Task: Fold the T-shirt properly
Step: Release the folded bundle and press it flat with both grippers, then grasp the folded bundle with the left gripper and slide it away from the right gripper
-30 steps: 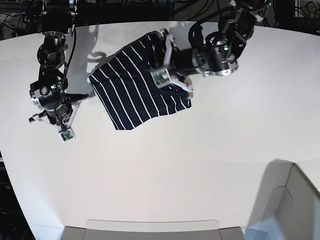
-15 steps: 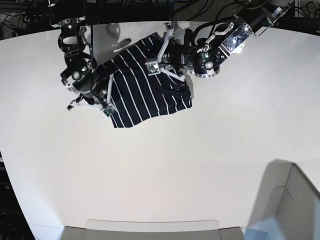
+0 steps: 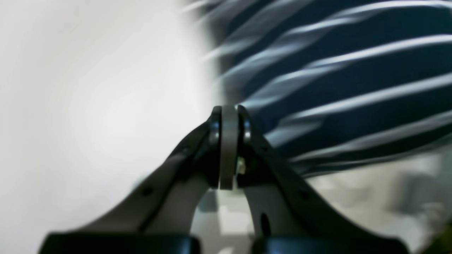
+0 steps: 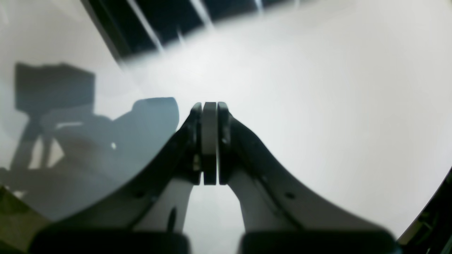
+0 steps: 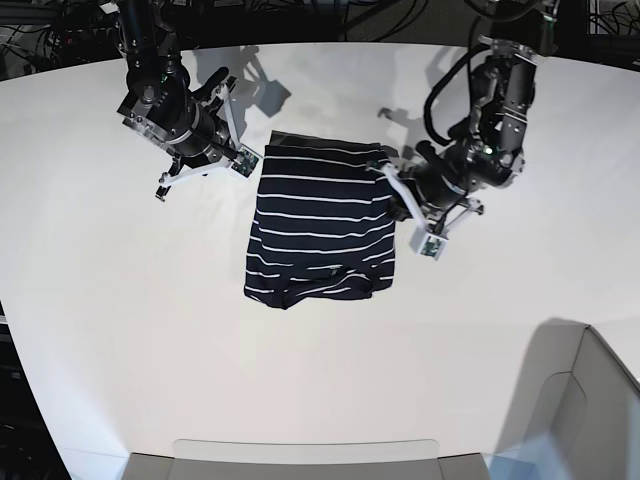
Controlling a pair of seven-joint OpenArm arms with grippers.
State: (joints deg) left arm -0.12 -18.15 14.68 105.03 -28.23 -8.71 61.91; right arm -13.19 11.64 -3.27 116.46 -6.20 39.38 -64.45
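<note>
T-shirt (image 5: 322, 222) lies folded on table (image 5: 300, 380); left gripper (image 3: 229, 148) closed empty; right gripper (image 4: 209, 141) likewise.

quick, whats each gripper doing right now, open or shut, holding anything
Left gripper: shut, holding nothing, beside the T-shirt.
Right gripper: shut, holding nothing, over the bare table.

White table (image 5: 300, 380), possibly dark cabling (image 5: 40, 40) behind.
</note>
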